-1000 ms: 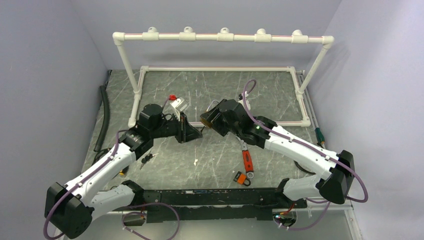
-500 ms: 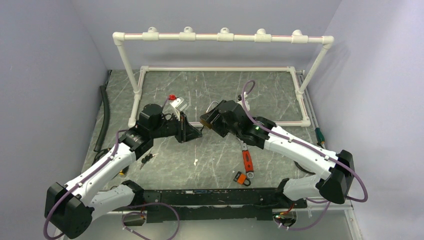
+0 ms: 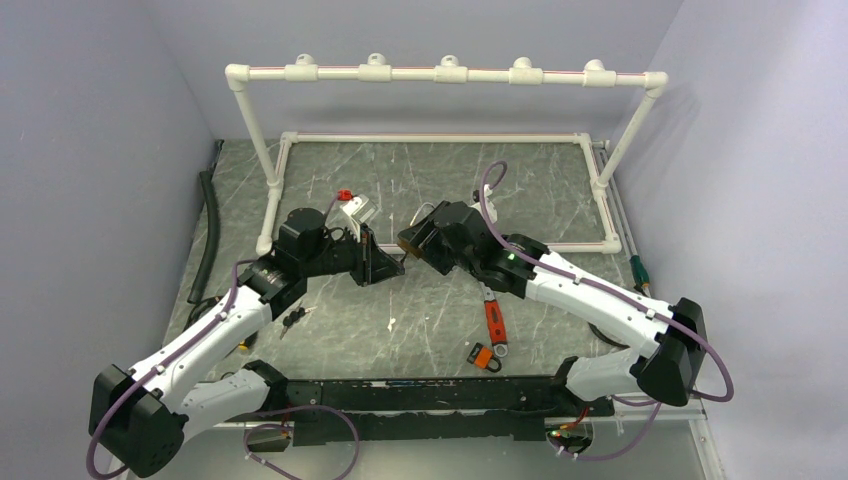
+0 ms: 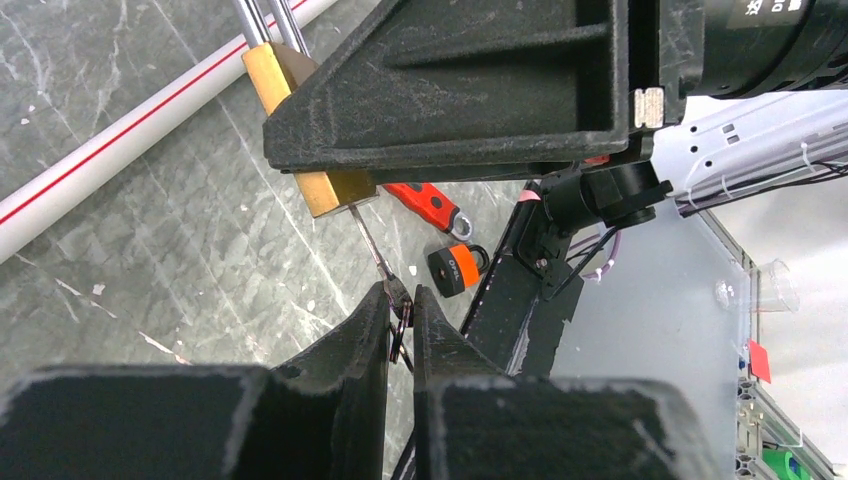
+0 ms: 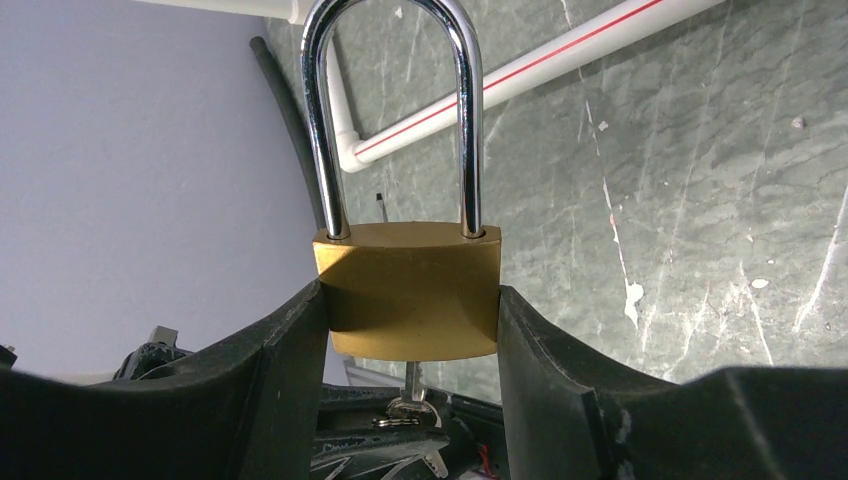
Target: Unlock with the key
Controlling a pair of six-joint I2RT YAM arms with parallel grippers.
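My right gripper (image 5: pixel 410 320) is shut on a brass padlock (image 5: pixel 408 290) with a long steel shackle (image 5: pixel 395 110), held above the table. The shackle sits down in the lock body. My left gripper (image 4: pixel 400 305) is shut on a small silver key (image 4: pixel 372 245), whose blade sticks into the underside of the padlock (image 4: pixel 330 190). In the right wrist view the key (image 5: pixel 410 395) shows just below the lock, its head and ring between the left fingers. From above, the two grippers meet tip to tip at the table's middle, left gripper (image 3: pixel 392 267) against right gripper (image 3: pixel 408 245).
An orange-handled tool (image 3: pixel 494 320) and a small orange padlock (image 3: pixel 483 355) lie on the marble table in front of the right arm. A white PVC pipe frame (image 3: pixel 440 73) stands at the back. A black hose (image 3: pixel 208 235) lies along the left edge. Small dark keys (image 3: pixel 291 318) lie near the left arm.
The right arm has shifted with the padlock very slightly to the left. The left arm and the key look unchanged.
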